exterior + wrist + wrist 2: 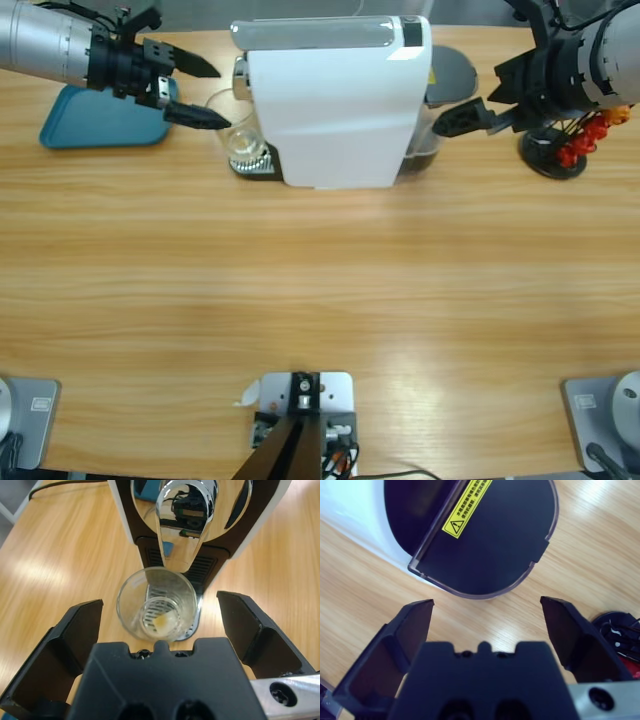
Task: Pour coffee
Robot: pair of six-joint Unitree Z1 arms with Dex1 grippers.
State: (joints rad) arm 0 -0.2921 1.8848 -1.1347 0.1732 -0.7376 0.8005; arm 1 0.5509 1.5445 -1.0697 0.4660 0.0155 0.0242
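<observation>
A small clear tumbler [156, 605] [238, 135] stands on the drip grille under the chrome spout [182, 525] of the white coffee machine [335, 100]. Its bottom shows the grille through it and one small pale tan patch; no dark coffee layer is in view. My left gripper [160, 605] [205, 93] is open, one jaw on either side of the tumbler, short of touching it. My right gripper [487, 605] [480, 105] is open and holds nothing, just short of the machine's dark water tank [480, 535] [450, 75].
A teal tray [100, 120] lies at the back left under the left arm. A black stand with red pieces [560, 145] [620, 630] sits at the back right beside the right gripper. The tank lid carries a yellow warning label [470, 505].
</observation>
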